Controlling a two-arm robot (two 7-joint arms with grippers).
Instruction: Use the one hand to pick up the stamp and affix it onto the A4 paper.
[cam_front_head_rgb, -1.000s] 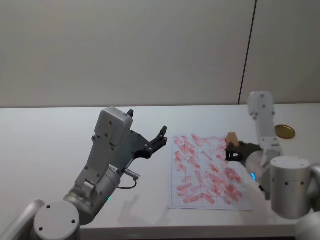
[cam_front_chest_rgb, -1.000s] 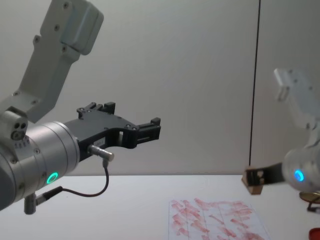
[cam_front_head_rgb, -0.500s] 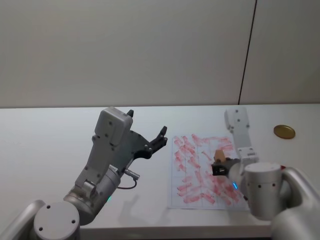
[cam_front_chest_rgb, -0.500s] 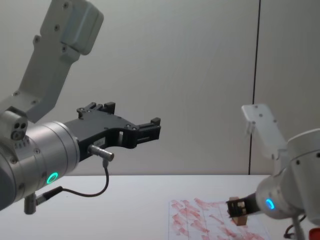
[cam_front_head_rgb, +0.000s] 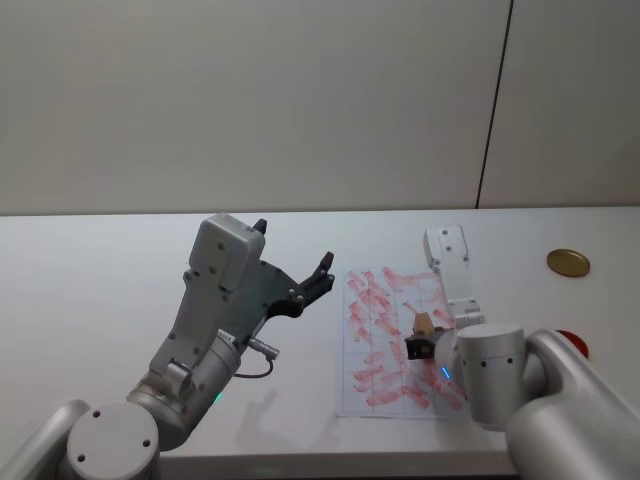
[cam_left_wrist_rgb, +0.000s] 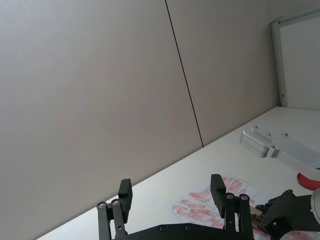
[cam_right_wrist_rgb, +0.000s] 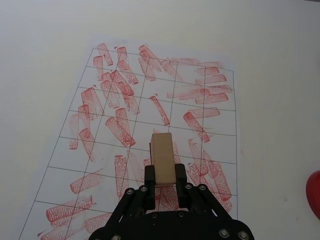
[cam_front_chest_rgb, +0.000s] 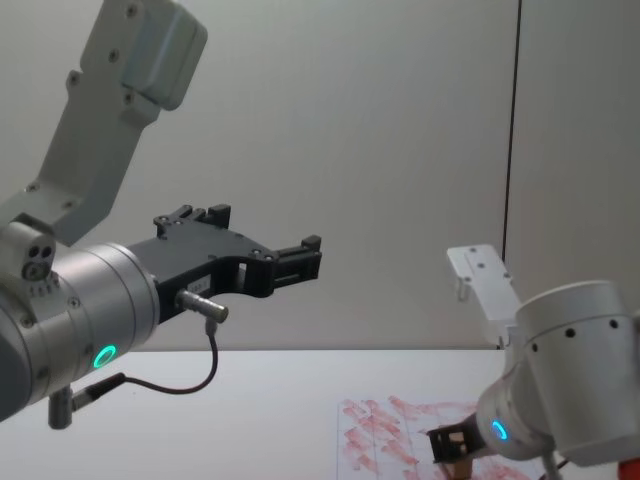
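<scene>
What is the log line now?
right black gripper: shut on beige block stamp | over red-smeared white A4 paper | left black gripper: open, raised

- Small pale beige-brown block stamp (cam_right_wrist_rgb: 163, 157), upright, gripped by the black two-finger right gripper (cam_right_wrist_rgb: 164, 179) over the sheet's middle.
- White gridded A4 paper sheet (cam_right_wrist_rgb: 65, 165), lying flat, covered in red smears.

The A4 paper (cam_right_wrist_rgb: 150, 90) is seen as white, ruled with a thin dark grid and smeared with red-pink marks. The stamp (cam_right_wrist_rgb: 162, 155) is pale beige, the right gripper (cam_right_wrist_rgb: 165, 176) black, the disc (cam_front_head_rgb: 568, 263) gold, the pad (cam_front_head_rgb: 571, 340) red
</scene>
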